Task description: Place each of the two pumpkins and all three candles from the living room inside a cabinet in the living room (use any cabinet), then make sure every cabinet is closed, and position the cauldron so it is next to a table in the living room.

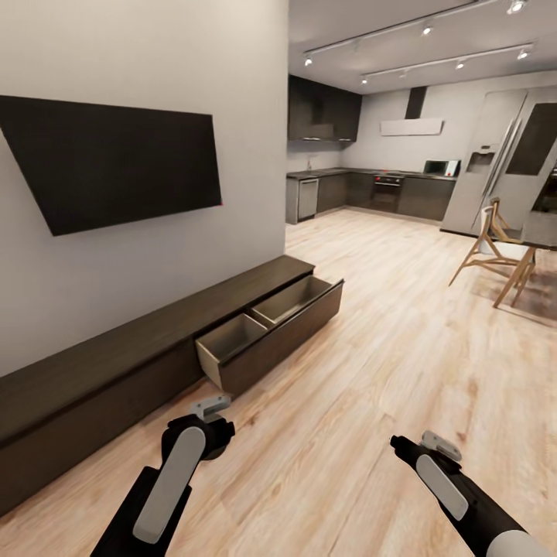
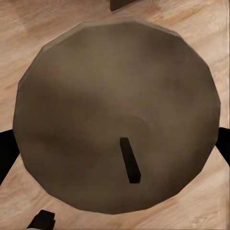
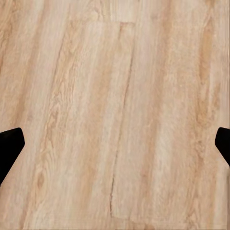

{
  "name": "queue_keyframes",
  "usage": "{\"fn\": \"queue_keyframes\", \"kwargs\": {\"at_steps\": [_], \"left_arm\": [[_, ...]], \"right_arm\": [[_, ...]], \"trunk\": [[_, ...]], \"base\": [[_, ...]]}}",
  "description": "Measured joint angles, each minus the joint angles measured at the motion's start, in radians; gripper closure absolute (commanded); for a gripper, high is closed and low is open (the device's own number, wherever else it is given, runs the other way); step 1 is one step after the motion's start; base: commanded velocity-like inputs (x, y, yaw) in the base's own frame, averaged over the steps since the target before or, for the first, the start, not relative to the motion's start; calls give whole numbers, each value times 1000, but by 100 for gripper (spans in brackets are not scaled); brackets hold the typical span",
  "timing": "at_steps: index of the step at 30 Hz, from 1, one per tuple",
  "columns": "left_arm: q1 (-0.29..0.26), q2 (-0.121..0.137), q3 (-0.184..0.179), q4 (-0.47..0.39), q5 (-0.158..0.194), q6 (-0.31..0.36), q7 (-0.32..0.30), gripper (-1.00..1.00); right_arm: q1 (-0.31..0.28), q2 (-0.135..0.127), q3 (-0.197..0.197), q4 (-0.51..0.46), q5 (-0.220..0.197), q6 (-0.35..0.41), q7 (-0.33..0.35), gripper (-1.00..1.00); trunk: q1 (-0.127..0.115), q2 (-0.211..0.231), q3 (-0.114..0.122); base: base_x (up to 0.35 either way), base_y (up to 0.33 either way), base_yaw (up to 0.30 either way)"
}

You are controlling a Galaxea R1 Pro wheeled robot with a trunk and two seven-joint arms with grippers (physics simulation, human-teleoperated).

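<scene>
while one drawer (image 1: 271,329) of the cabinet (image 1: 147,352) stands open and empty, nothing is stowed; the left gripper holds a brown candle, the right gripper's fingers spread, holding nothing.

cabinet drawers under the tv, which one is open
The drawer at the cabinet's far end, toward the kitchen, stands pulled out with two bare tan compartments. The other fronts sit flush.
</scene>
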Motion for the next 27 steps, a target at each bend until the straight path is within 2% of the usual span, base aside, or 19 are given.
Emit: {"fn": "queue_keyframes", "kwargs": {"at_steps": [27], "left_arm": [[0,0,-4,0,-2,-1,0,100]], "right_arm": [[0,-2,0,-1,0,8,0,-100]], "trunk": [[0,0,0]], "base": [[334,-15,-289]]}}
